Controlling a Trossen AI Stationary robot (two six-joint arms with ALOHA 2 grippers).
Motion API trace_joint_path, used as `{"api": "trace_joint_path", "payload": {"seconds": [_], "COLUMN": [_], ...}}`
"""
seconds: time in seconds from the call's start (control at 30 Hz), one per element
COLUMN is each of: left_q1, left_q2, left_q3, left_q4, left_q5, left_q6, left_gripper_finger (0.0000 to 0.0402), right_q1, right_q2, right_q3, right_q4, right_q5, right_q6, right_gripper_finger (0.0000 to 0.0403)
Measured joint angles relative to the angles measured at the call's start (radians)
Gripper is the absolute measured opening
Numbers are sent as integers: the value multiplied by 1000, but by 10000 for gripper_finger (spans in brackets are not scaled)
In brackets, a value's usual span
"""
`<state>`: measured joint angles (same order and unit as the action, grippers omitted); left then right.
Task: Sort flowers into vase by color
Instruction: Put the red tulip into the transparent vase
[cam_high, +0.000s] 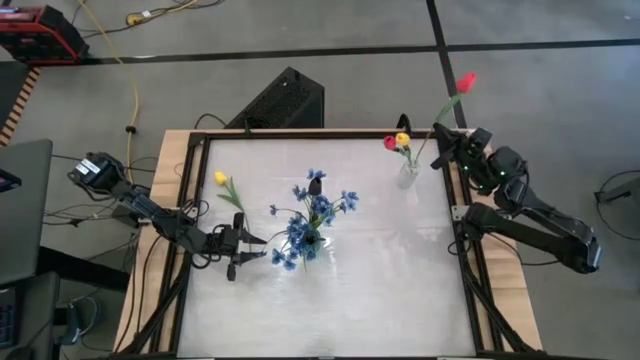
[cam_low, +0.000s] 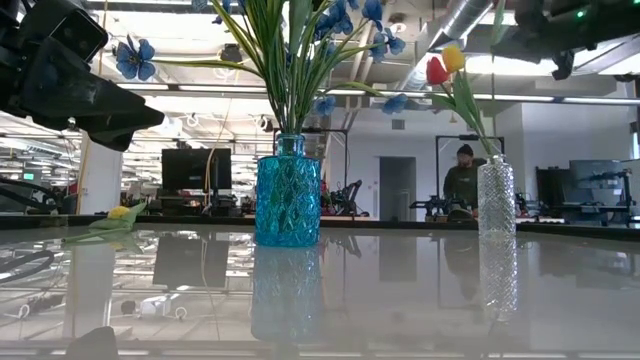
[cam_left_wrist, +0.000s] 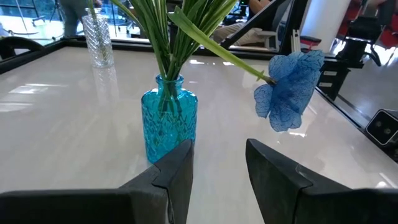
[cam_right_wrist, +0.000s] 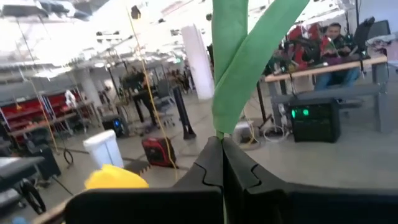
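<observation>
Mid-table stood the blue vase (cam_high: 310, 241) of blue sprays (cam_high: 318, 215), left gripper (cam_high: 258, 246) just left, jaws apart, empty. Far right, right gripper (cam_high: 441, 157) pinched a red tulip (cam_high: 464, 82) beside clear vase (cam_high: 407, 176). Yellow tulip (cam_high: 227, 187) lay left.

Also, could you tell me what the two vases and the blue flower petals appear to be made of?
Blue vase: translucent teal, probably glass, with a faceted diamond pattern, stems showing through. Clear vase: colourless cut-pattern glass or plastic. Blue petals: thin, veined, matte, likely fabric.
</observation>
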<state>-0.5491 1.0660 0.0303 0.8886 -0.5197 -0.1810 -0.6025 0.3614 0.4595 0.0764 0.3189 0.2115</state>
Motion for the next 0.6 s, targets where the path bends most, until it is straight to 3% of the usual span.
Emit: {"api": "trace_joint_path", "payload": {"seconds": [0.6], "left_q1": [0], "left_q2": [0], "left_q3": [0], "left_q4": [0], "left_q5": [-1], "left_q6": [1], "left_gripper_finger": [137], "right_q1": [1], "right_q2": [45], "right_q3": [-54], "right_q4": [30], "right_q5": [20], "right_q6": [-11], "right_gripper_finger": [16]}}
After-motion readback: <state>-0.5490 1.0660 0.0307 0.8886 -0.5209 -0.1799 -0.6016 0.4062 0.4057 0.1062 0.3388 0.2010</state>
